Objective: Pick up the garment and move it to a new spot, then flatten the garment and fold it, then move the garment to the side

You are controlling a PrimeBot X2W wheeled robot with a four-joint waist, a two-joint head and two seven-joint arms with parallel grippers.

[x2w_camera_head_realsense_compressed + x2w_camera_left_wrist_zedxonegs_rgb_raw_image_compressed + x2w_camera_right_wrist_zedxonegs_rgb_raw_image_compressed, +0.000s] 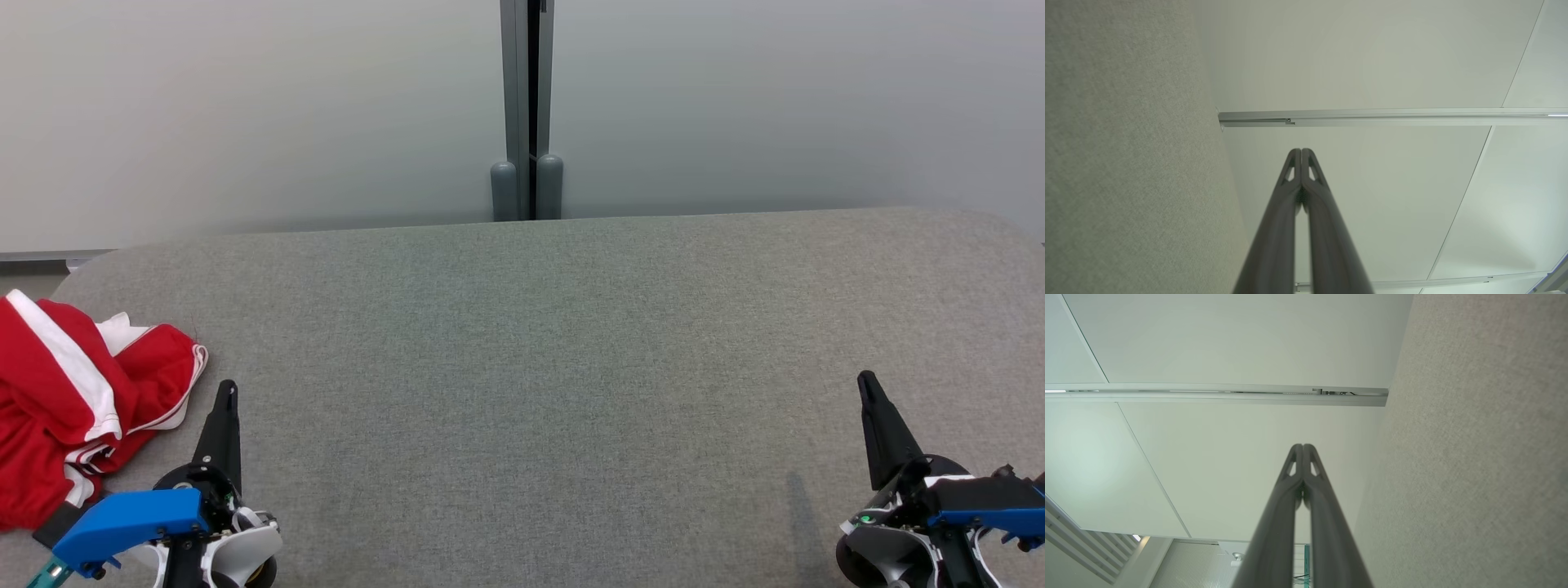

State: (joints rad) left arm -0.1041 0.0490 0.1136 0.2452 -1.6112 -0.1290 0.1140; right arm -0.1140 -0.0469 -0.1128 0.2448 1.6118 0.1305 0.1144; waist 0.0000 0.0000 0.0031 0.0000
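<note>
Nothing's really kicked off here, far as I can tell. The red garment (73,408) with the white stripes is lying in a crumpled heap at the far left edge of the grey table (571,367), partly running out of the head view. It looks bunched up, not folded, so I'd call this the very first step: the pickup isn't done yet.

The left gripper (228,390) sits just beside the heap, on its right, fingers pinched fully together with nothing between them. The right gripper (865,382) is well apart on the other side, same deal, closed up and empty.

Next move, I reckon: the left one has to spread its fingers, swing over to the cloth, grab a decent bunch, then carry it to the bare middle of the table.
</note>
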